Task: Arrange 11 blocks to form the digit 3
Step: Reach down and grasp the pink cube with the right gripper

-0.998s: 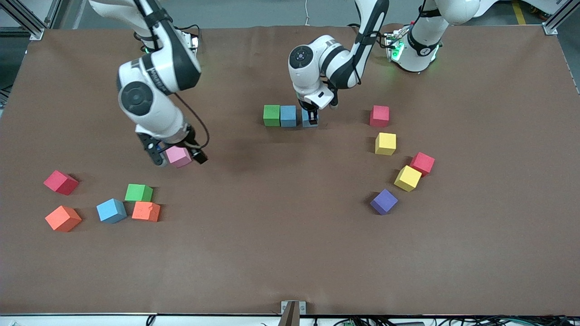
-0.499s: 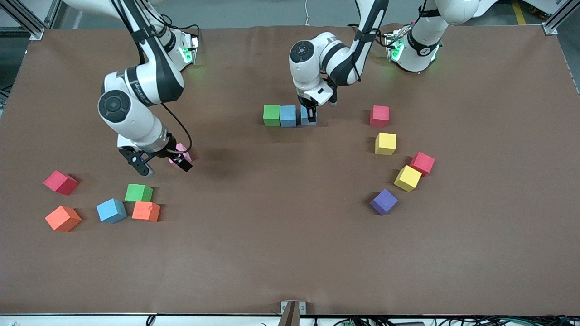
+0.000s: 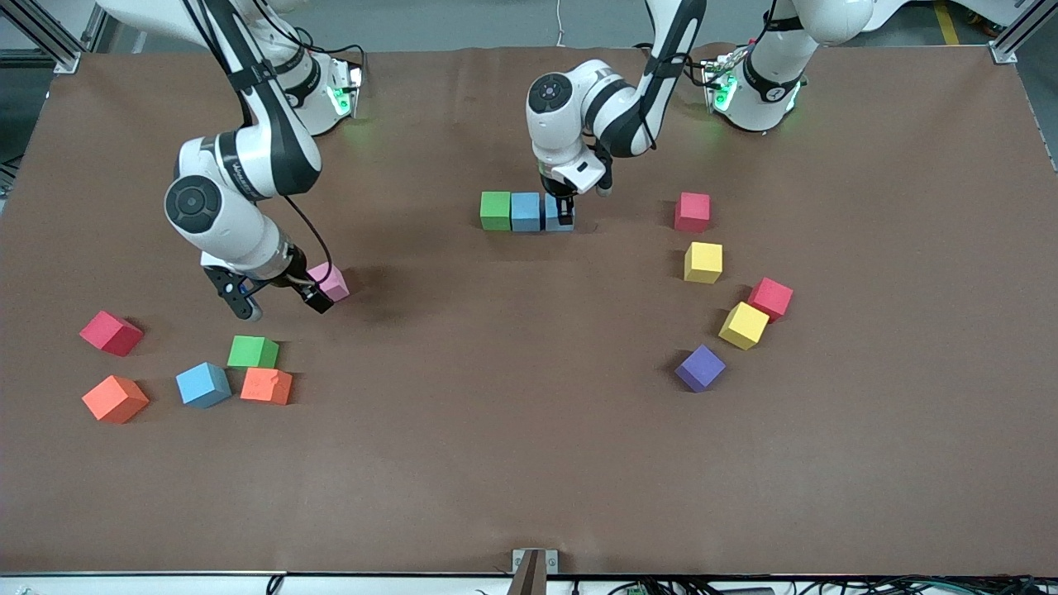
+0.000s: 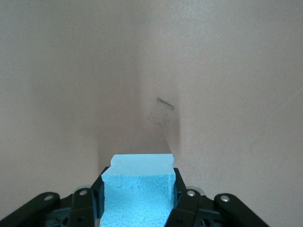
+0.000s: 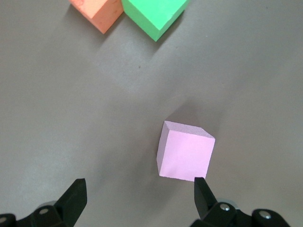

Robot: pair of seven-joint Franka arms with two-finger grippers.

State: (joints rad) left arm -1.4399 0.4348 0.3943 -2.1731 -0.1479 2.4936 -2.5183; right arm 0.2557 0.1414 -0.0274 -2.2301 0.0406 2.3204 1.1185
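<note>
Left gripper (image 3: 561,211) is low at the table's middle, jaws clamped on a blue block (image 3: 552,212); the left wrist view shows that cube (image 4: 137,189) squeezed between both fingers. The held block sits at 3 o'clock of a second blue block (image 3: 526,211), touching or almost touching it, and a green block (image 3: 495,210) touches that one at its 9 o'clock. The three form one short row.

Right gripper (image 3: 281,299) hangs low over the table toward the right arm's end, jaws spread wide and holding nothing. The pink block (image 3: 332,281) lies on the table just beside one fingertip, at about 2 o'clock of the gripper. In the right wrist view the pink cube (image 5: 185,150) sits close to one finger (image 5: 204,191), not between the two.

Loose blocks, right arm's end, nearer the front camera than the pink one: red (image 3: 111,333), orange (image 3: 115,398), blue (image 3: 203,384), green (image 3: 253,352) and a second orange (image 3: 266,385), the last two touching.

Loose blocks, left arm's end: red (image 3: 692,211) at 3 o'clock of the row, well apart; yellow (image 3: 703,262) at its 6 o'clock; another red (image 3: 770,298) touching a second yellow (image 3: 744,325); purple (image 3: 700,368) nearest the camera.
</note>
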